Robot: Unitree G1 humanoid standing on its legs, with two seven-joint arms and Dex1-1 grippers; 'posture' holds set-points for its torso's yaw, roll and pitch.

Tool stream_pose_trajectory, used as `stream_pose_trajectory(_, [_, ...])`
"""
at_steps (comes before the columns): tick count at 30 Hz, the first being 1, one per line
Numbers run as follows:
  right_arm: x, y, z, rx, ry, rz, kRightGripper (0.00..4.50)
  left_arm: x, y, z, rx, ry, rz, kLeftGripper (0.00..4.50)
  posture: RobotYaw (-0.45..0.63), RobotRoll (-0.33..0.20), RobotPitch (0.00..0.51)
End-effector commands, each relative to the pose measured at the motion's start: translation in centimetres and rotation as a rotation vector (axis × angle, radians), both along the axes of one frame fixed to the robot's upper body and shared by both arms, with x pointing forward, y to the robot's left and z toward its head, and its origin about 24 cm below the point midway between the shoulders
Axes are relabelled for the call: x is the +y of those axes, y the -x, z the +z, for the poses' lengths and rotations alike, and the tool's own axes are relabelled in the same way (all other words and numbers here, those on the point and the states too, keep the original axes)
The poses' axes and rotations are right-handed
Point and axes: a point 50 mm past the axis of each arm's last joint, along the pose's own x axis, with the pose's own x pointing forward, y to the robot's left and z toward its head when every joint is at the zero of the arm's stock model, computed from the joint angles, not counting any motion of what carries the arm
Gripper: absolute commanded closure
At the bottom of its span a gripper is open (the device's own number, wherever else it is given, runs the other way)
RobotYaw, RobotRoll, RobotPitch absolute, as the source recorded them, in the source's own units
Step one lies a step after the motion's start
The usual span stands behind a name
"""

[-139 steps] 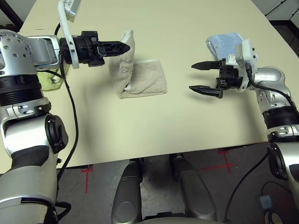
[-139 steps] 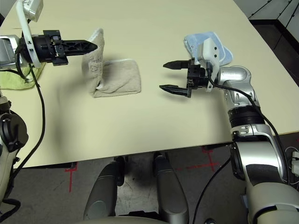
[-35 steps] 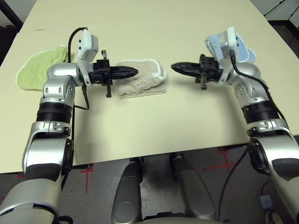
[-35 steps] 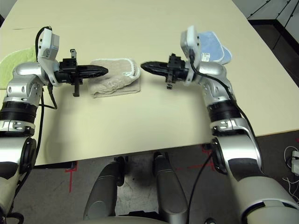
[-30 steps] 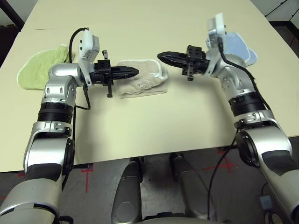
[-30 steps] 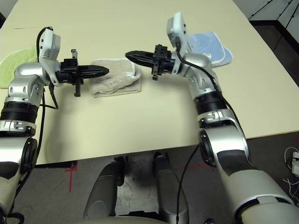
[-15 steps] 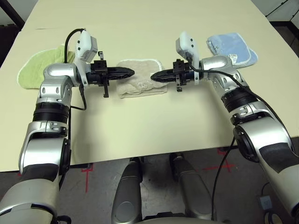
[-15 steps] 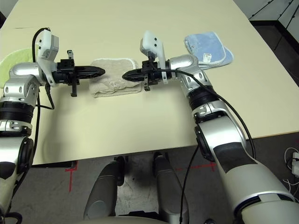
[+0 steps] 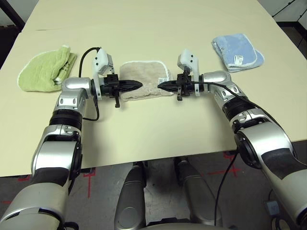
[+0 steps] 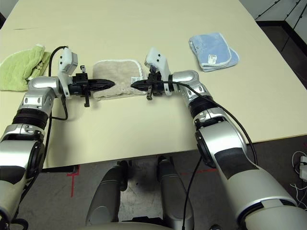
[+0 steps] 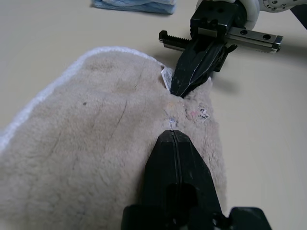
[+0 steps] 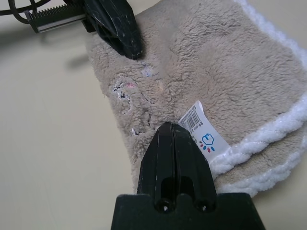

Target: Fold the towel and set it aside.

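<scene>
Towel (image 9: 143, 80) folded flat mid-worktop (image 9: 158, 129). L gripper (image 9: 136, 85) and R gripper (image 9: 161, 86) low over its near edge, tips facing; both jaws closed, nothing gripped. White tag (image 12: 200, 128) by R tip.

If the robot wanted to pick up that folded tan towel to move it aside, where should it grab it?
Probably the white-piped edge of the towel beside the care tag, coming in level from the right gripper side. There the folded layers stack into one thick lip, so a single pinch could catch them all. The fluffy top offers no edge to pinch.
</scene>
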Motion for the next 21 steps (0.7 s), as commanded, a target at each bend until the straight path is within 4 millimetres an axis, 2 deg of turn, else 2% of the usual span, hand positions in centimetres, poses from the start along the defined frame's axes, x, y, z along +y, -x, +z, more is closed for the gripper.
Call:
stream_pose_trajectory(1, [-1.4,-0.1,-1.6,0.051,0.046,-0.062,4.5,0.8,0.1,-0.3,0.01,-0.05,0.017,4.47,0.06,0.0,0.277])
stream_pose_trajectory(7, [-1.9,0.0,-1.3,0.043,0.025,-0.046,4.5,0.9,0.1,-0.9,0.028,-0.092,0.024,4.47,0.04,0.0,0.273])
stream_pose_trajectory(12, [-2.4,-0.1,0.2,0.019,-0.041,-0.028,4.5,0.6,-0.4,-0.3,0.013,-0.092,0.038,4.47,0.04,0.0,0.265])
stream_pose_trajectory(17, [-2.8,-0.3,3.0,-0.022,-0.191,-0.034,4.5,-0.8,-1.1,3.0,-0.051,0.02,0.035,4.47,0.04,0.0,0.258])
stream_pose_trajectory(21, [-1.8,-0.4,4.4,-0.041,-0.294,-0.038,4.5,-1.9,-1.6,5.1,-0.081,0.131,0.054,4.47,0.04,0.0,0.254])
